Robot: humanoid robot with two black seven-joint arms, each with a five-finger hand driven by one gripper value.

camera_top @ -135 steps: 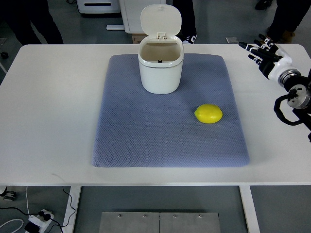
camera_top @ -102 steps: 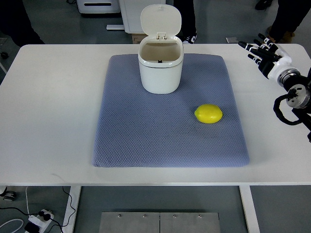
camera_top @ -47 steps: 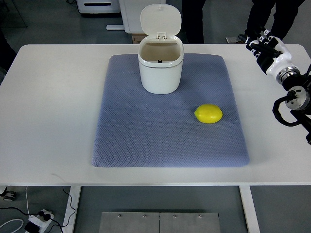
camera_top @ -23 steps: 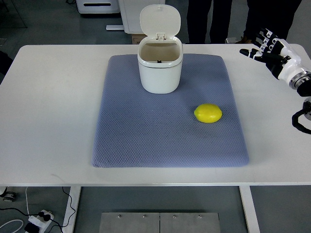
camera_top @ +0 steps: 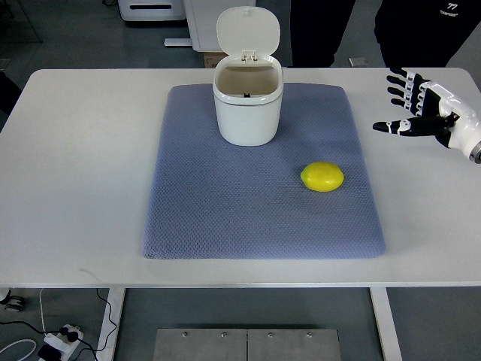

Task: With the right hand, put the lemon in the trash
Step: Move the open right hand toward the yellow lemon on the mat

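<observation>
A yellow lemon (camera_top: 322, 177) lies on the right half of a blue-grey mat (camera_top: 225, 210). At the mat's far edge stands a small white trash bin (camera_top: 247, 105) with its lid tipped up and its mouth showing. My right hand (camera_top: 417, 109) hovers over the bare table at the far right, fingers spread and holding nothing. It is well to the right of the lemon and a little farther back. The left arm does not show.
The white table (camera_top: 83, 173) extends around the mat on all sides. People in dark clothes (camera_top: 421, 30) stand just beyond the far edge, behind the bin and the right hand. Cables and a power strip (camera_top: 60, 338) lie on the floor below.
My right hand has come toward the near side and leftward from the table's far right corner toward the mat, with fingers now spread wide. People behind the table have shifted. Lemon and bin have not moved.
</observation>
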